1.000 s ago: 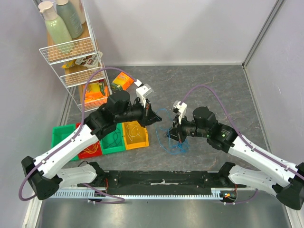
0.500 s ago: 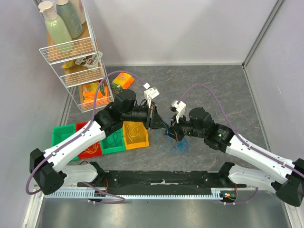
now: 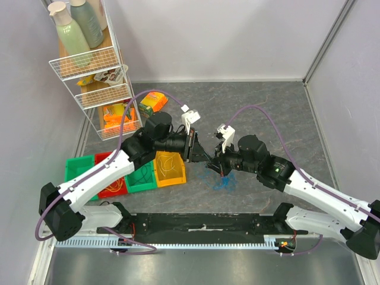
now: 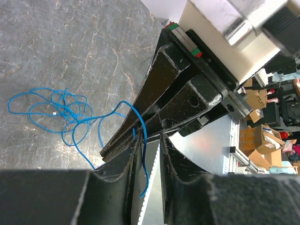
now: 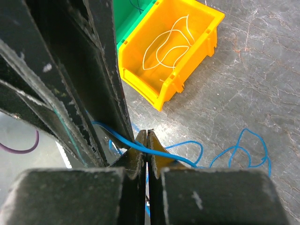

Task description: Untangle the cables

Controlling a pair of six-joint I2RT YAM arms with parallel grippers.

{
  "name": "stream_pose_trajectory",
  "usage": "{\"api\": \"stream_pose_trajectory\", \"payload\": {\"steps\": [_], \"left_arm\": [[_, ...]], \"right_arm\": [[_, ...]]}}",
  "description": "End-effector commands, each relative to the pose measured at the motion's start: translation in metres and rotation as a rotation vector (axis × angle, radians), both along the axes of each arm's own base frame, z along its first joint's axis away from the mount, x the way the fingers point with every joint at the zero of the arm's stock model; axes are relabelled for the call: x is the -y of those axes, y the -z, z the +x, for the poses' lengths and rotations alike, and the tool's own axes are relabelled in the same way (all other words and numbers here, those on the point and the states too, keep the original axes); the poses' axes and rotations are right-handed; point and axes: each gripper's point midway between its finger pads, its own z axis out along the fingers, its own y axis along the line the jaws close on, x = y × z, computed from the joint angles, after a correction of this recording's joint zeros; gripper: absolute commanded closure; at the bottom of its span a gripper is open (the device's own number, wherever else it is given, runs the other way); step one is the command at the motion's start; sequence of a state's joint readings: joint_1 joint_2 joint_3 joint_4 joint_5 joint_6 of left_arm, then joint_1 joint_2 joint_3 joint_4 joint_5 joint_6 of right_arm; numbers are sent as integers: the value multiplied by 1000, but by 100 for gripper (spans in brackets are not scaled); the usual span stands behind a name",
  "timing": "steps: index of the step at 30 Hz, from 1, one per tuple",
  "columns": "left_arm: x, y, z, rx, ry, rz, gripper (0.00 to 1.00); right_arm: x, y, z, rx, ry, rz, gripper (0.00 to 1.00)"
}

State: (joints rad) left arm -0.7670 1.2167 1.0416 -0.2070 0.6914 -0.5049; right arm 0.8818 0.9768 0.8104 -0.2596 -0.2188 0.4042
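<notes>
A tangle of blue cable (image 3: pixel 224 183) lies on the grey table in front of the right arm; it also shows in the left wrist view (image 4: pixel 61 110). My right gripper (image 3: pixel 221 167) (image 5: pixel 147 133) is shut on a strand of the blue cable (image 5: pixel 187 161) well above the table. My left gripper (image 3: pixel 199 154) (image 4: pixel 150 138) meets it tip to tip. Its jaws stand narrowly apart, with the same blue strand hanging in the gap. The right gripper's fingers (image 4: pixel 159 103) fill the middle of the left wrist view. A white cable (image 5: pixel 164 47) lies in the yellow bin (image 5: pixel 208 33).
A row of small bins stands at the left: green (image 3: pixel 74 169), red (image 3: pixel 105 159), green (image 3: pixel 132 184) and yellow (image 3: pixel 178 177), with wires in them. A white wire rack (image 3: pixel 89 71) with bottles and packets stands at the back left. An orange packet (image 3: pixel 153 102) lies on the table.
My left gripper has swung right, away from the yellow bin, up to the right gripper's tips. The right gripper has shifted slightly, still holding the blue strand.
</notes>
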Motion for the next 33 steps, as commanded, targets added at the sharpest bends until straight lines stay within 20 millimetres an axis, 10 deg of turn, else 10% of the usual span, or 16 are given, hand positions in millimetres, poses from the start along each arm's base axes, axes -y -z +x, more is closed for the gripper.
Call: {"api": "stream_pose_trajectory", "payload": {"steps": [1, 21, 33], "left_arm": [[-4, 2, -10, -8, 34, 0, 71], [-36, -14, -4, 194, -69, 45, 96], [-30, -8, -10, 151, -10, 16, 80]], "right_arm": [[-10, -36, 6, 65, 7, 112, 100], [-15, -22, -12, 51, -115, 80, 100], [-20, -27, -16, 44, -151, 100, 100]]}}
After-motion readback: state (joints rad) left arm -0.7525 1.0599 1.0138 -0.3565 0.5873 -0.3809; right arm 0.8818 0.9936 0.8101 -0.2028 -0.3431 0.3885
